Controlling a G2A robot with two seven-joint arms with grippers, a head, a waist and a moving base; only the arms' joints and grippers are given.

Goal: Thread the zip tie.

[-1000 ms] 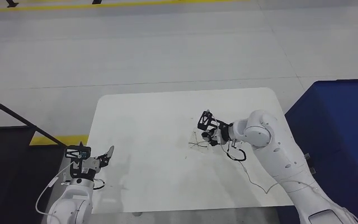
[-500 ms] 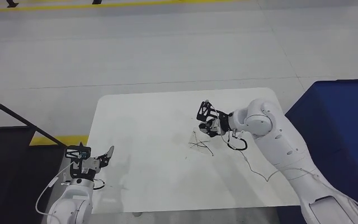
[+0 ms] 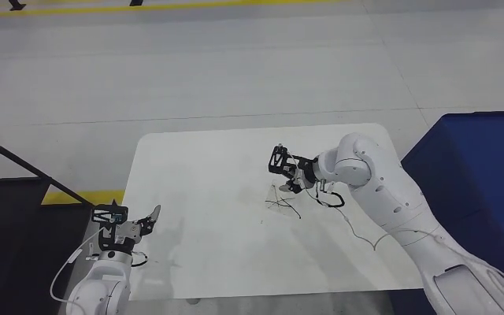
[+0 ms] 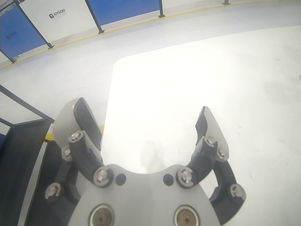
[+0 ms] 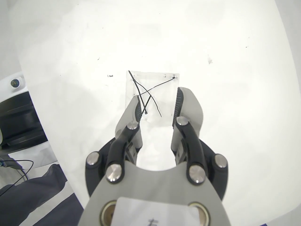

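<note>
Thin black zip ties (image 5: pixel 147 92) lie crossed on a small clear sheet (image 5: pixel 164 99) near the middle of the white table (image 3: pixel 205 181). In the top view the zip ties (image 3: pixel 282 203) sit just in front of my right gripper (image 3: pixel 284 177). My right gripper (image 5: pixel 157 101) hangs open above the sheet, its fingertips on either side of the ties, nothing between them. My left gripper (image 4: pixel 143 116) is open and empty over the table's near left corner, also seen from above (image 3: pixel 150 216).
The white table has rounded corners and a bare left half. A blue panel (image 3: pixel 461 157) stands off the right edge. A dark frame (image 3: pixel 47 185) lies off the left edge. A black cable (image 3: pixel 335 201) loops under the right wrist.
My right gripper has moved left and toward the far side, ending close to the zip ties in the top view. The left arm has kept still.
</note>
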